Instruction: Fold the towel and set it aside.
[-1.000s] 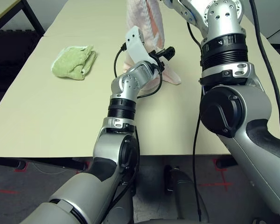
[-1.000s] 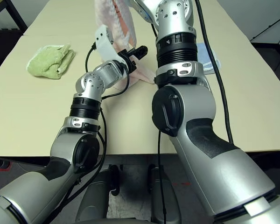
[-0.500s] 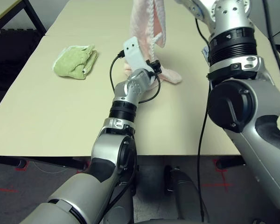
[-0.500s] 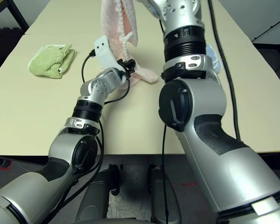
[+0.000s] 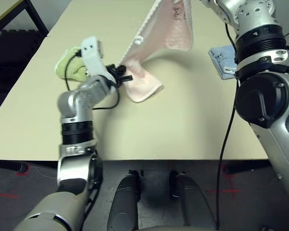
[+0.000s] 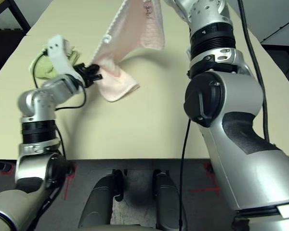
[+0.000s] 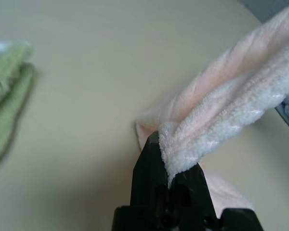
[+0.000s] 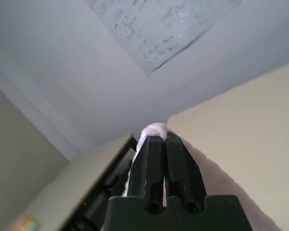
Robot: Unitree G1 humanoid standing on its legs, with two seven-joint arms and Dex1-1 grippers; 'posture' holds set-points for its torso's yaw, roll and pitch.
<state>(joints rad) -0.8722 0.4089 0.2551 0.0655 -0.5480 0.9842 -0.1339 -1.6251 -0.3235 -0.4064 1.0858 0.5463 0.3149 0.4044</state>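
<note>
Left tool [image 5: 124, 76] is clenched on the towel [image 5: 166, 36] low by the green cloth [image 5: 73, 65]; right tool [image 8: 156, 139], high, pinches its top edge. Spread both evenly (one end drags on the surface [image 5: 183, 120]) before folding.

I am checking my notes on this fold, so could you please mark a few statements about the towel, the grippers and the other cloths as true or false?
1. The left gripper is shut on the pink towel. True.
2. The towel lies flat on the table. False: it is stretched in the air between both grippers, one end resting on the table.
3. The green towel sits behind the left gripper. True.
4. The right gripper is open. False: it is shut on a pinch of the towel.
5. The blue towel is draped over the pink one. False: it lies apart, beside the right arm.
</note>
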